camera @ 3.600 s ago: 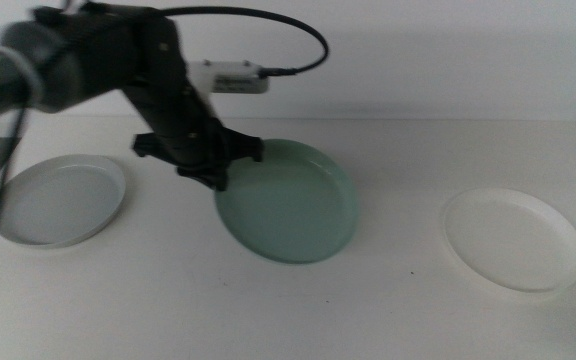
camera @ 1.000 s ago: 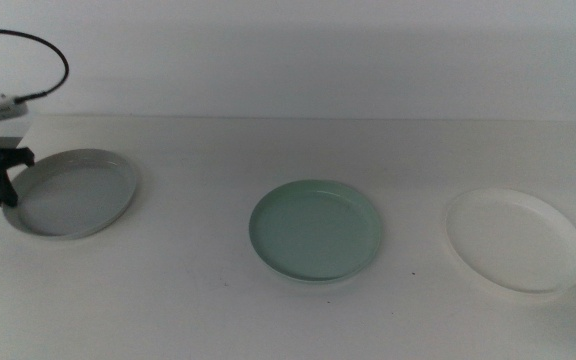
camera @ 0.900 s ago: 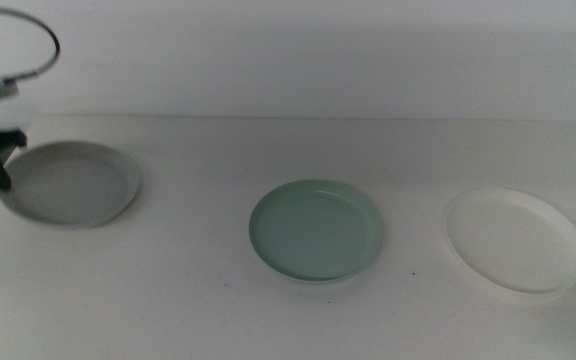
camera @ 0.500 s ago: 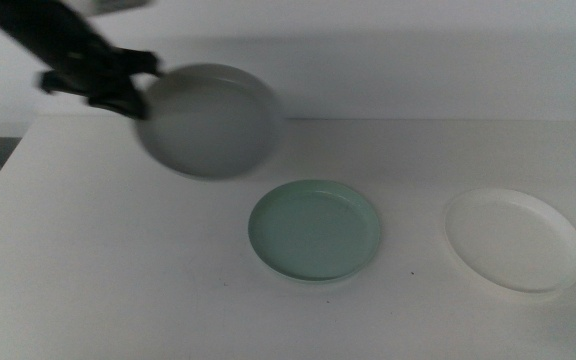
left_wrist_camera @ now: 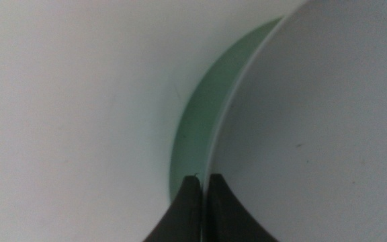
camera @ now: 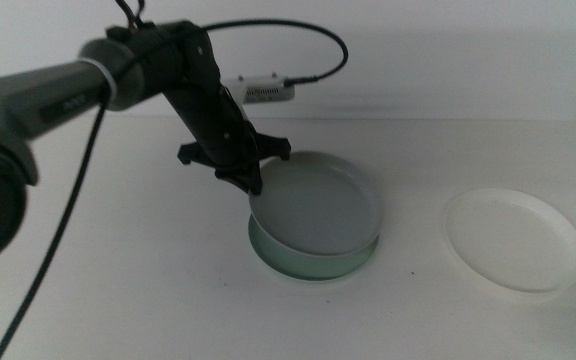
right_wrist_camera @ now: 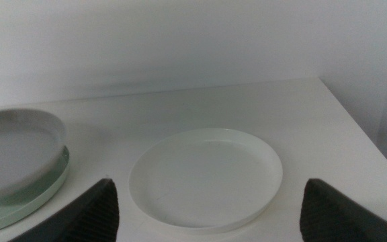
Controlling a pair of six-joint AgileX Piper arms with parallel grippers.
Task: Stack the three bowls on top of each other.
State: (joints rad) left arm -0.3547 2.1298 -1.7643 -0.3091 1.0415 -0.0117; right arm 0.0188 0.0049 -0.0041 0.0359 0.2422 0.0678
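left hand (camera: 251, 180) pinching grey-blue bowl (camera: 317, 208) rim, lowered tilted into mint green bowl (camera: 308, 262) (white bowl (camera: 513, 240) apart, empty; right hand (right_wrist_camera: 207, 208) wide).

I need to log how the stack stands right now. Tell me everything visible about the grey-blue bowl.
The grey-blue bowl is shallow, round and low-rimmed, matte and plain, empty. It sits over the mint green bowl at mid-table, slightly tilted, its near edge low in the green one. The left end effector is shut on its far-left rim. The wrist view shows green rim beside it.
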